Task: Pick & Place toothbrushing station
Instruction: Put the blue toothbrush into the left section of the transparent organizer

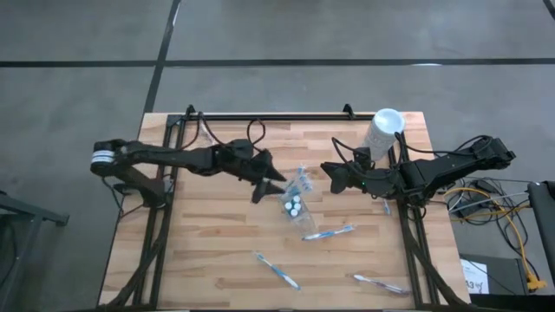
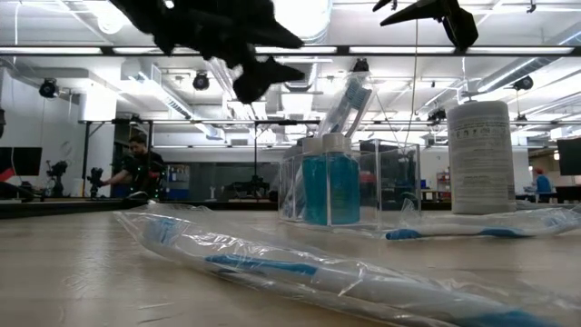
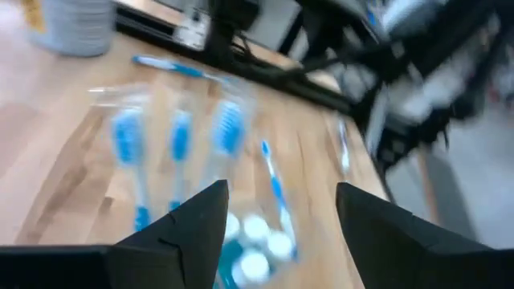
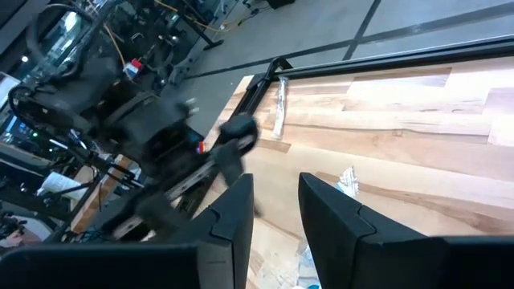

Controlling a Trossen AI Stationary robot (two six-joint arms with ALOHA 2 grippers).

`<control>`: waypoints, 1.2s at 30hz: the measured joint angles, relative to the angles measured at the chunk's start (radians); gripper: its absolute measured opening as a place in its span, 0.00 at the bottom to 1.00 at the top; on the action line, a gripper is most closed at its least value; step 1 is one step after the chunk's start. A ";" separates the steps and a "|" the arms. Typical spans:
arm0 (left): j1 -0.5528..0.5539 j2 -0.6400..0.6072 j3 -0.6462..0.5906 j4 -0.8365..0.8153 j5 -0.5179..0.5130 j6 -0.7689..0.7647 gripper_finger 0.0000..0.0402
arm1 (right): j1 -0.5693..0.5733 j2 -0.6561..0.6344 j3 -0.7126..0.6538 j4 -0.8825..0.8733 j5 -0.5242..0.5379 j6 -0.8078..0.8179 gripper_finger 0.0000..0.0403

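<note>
My left wrist view blurs the toothbrushes (image 3: 173, 140); the tubes (image 3: 255, 241) sit partly behind my fingers (image 3: 189, 233).

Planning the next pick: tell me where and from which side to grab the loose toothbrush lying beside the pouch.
Grip the toothbrush at mid-handle, coming straight down from above with fingers across its width. It lies flat on the table, thin and long, clear of the pouch, so the middle probably balances best. The right end effector hovers nearest.
</note>
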 joint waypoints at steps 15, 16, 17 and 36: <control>-0.212 -0.135 0.000 -0.311 -0.357 0.243 0.58 | 0.000 0.000 0.000 0.000 0.000 -0.001 0.24; -0.219 -0.132 0.000 -0.316 -0.359 0.242 0.58 | 0.000 0.000 0.000 0.000 0.000 -0.001 0.24; -0.227 -0.130 0.000 -0.330 -0.361 0.237 0.58 | 0.000 0.000 0.000 0.000 0.000 0.001 0.24; -0.435 -0.122 -0.375 0.098 -0.225 0.158 0.58 | 0.000 0.000 0.000 0.000 0.000 -0.001 0.24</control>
